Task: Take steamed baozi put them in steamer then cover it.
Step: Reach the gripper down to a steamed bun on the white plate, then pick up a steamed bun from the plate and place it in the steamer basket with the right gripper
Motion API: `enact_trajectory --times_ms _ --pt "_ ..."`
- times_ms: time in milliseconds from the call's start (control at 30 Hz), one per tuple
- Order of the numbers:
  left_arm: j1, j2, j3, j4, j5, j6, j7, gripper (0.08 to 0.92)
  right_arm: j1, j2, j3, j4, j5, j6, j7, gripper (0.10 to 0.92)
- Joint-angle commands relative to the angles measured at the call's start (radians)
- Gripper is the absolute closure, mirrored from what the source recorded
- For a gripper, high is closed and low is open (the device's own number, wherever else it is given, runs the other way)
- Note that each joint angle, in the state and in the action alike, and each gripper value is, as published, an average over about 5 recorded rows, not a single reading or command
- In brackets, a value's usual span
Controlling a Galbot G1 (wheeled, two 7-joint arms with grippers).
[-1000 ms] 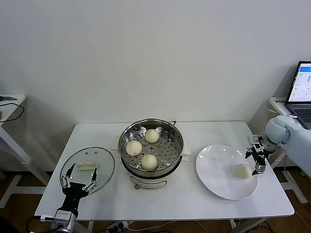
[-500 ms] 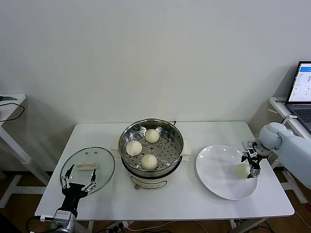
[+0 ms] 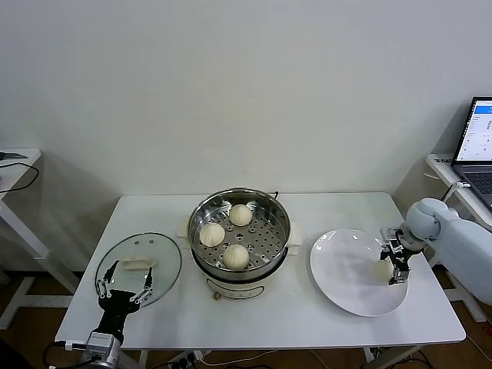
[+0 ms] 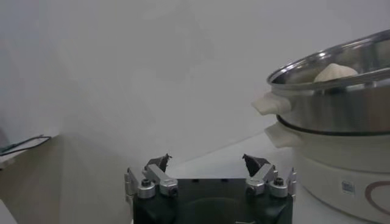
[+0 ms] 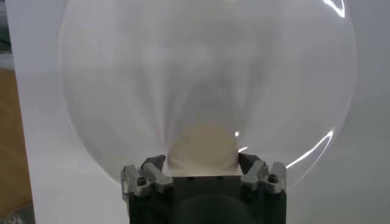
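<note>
The steamer [image 3: 201, 212] stands at the table's middle with three steamed baozi [image 3: 236, 256] on its perforated tray. A fourth baozi [image 3: 381, 270] lies on the right side of the white plate [image 3: 342, 265]. My right gripper [image 3: 393, 266] is down over it. In the right wrist view its fingertips are at both sides of the baozi [image 5: 202, 146], which rests on the plate [image 5: 183, 61]; the right gripper [image 5: 201, 163] is just starting to close on it. My left gripper [image 3: 123, 286] waits open at the table's front left, by the glass lid [image 3: 157, 257]. The left wrist view shows the left gripper [image 4: 207, 161] empty, the steamer [image 4: 341, 115] beyond.
The glass lid lies flat on the table left of the steamer. A laptop [image 3: 478, 146] stands on a side table at the far right, close behind my right arm. Another small table [image 3: 15, 165] is at the far left.
My right gripper moved left and down onto the baozi on the plate and its fingers began to close on it. The left arm has not moved.
</note>
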Motion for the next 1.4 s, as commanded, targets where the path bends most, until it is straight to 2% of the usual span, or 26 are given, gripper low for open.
enact_trajectory --times_ms 33,333,633,800,967,1100,1233,1400 --pt "0.000 -0.001 0.003 -0.002 0.001 -0.002 0.001 0.177 -0.007 0.001 0.010 0.001 -0.012 0.003 -0.001 0.306" --pt "0.000 -0.001 0.005 -0.010 0.002 0.000 0.000 0.177 0.033 -0.037 -0.018 0.059 0.057 -0.019 -0.011 0.321" --pt "-0.006 0.001 0.008 -0.007 0.002 -0.002 0.003 0.177 0.429 -0.163 -0.394 0.326 0.384 -0.215 -0.009 0.321" --pt "-0.011 0.010 0.007 -0.006 -0.001 -0.002 0.008 0.177 0.770 -0.163 -0.688 0.481 0.579 -0.313 0.013 0.326" --pt "-0.019 0.018 0.010 -0.009 -0.007 -0.002 0.013 0.177 1.068 -0.074 -0.937 0.589 0.772 -0.395 0.056 0.322" --pt "-0.025 0.023 0.013 -0.006 -0.010 -0.003 0.018 0.177 1.208 0.042 -1.035 0.614 0.911 -0.448 0.095 0.321" --pt "-0.032 0.026 0.012 -0.003 -0.017 -0.001 0.020 0.177 1.235 0.172 -1.045 0.584 0.983 -0.489 0.120 0.323" --pt "-0.041 0.031 0.005 -0.001 -0.028 0.003 0.020 0.177 1.167 0.324 -1.004 0.487 1.001 -0.502 0.135 0.322"
